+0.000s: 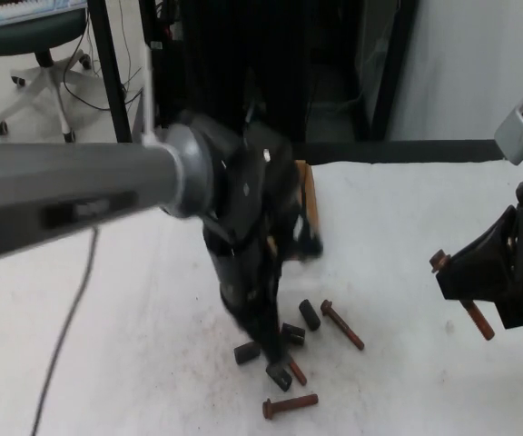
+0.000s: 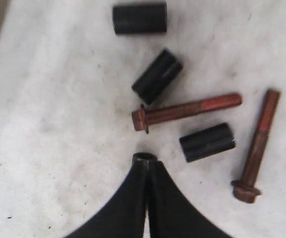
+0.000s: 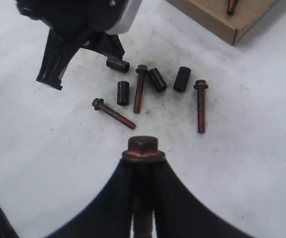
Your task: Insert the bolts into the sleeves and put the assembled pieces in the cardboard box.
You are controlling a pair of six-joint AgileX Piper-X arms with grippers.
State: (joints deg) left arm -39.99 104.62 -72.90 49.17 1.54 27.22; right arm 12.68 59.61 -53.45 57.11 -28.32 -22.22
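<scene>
The right gripper (image 3: 143,162) hangs clamped on a bolt (image 3: 143,148), while the left gripper (image 2: 146,162), fingers pressed together, hovers just above loose sleeves (image 2: 158,77) and spare bolts (image 2: 187,109).

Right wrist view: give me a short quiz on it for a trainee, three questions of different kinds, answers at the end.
1. True or false: four sleeves lie loose on the bench.
2. The right gripper holds: A, a sleeve; B, a bolt; C, nothing.
3. How many bolts lie loose on the bench?

Key: 1 true. 2 B. 3 three.
</scene>
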